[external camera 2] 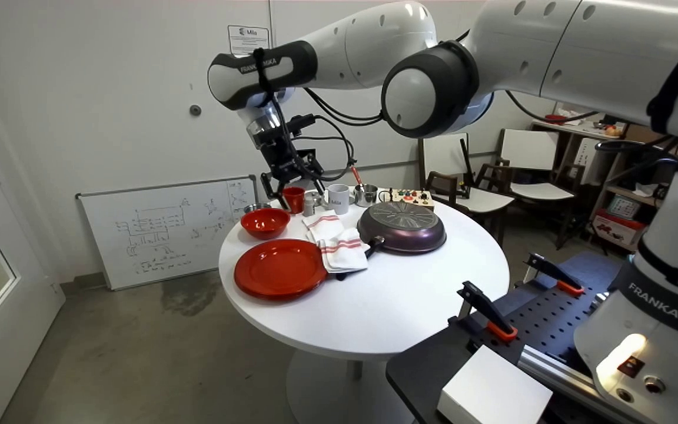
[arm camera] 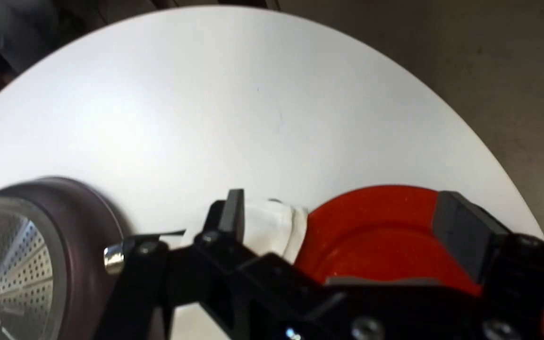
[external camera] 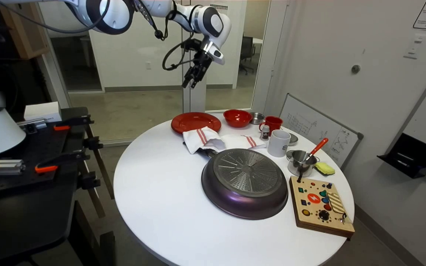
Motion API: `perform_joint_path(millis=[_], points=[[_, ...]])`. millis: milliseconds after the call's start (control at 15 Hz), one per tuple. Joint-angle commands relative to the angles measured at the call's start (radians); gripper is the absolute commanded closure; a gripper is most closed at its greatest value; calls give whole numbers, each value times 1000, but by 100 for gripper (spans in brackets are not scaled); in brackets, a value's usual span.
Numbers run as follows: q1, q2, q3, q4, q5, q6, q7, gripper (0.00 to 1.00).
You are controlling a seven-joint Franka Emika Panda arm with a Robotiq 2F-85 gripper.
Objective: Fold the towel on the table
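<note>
Ideally, fingers (arm camera: 463,236) being apart and empty, towel (external camera 2: 340,248) draped over pan handle (external camera 2: 376,243) should be pinched at one free edge and lifted clear.

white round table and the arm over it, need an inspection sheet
Surface: round table, white top; spills: nothing seen
Job's things: towel, rumpled, red-striped, lying over the pan handle, at the edge of the red plate
Clutter: upturned pan, red bowl, shaker, red mug, white mug, metal pot with red-handled utensil, yellow sponge, wooden button board
Gripper: jaws open, above the table, nothing held
Cables: black loops near the gripper; snags: nothing seen
Surroundings: leaning whiteboard, chairs, white box
</note>
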Motion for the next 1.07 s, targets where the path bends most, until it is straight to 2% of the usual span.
perform_joint_path(millis=[0, 200, 267, 467, 533, 733, 1000], points=[[-9, 64, 12, 59, 68, -89, 198, 0], [-28, 110, 23, 58, 123, -76, 357, 0], [-37, 61, 25, -49, 138, -23, 408, 0], [-64, 76, 29, -95, 175, 64, 538, 0], [-81, 76, 44, -114, 194, 124, 531, 0], [-119, 77, 67, -166, 205, 278, 396, 0], [-167, 79, 81, -230, 201, 353, 186, 0]])
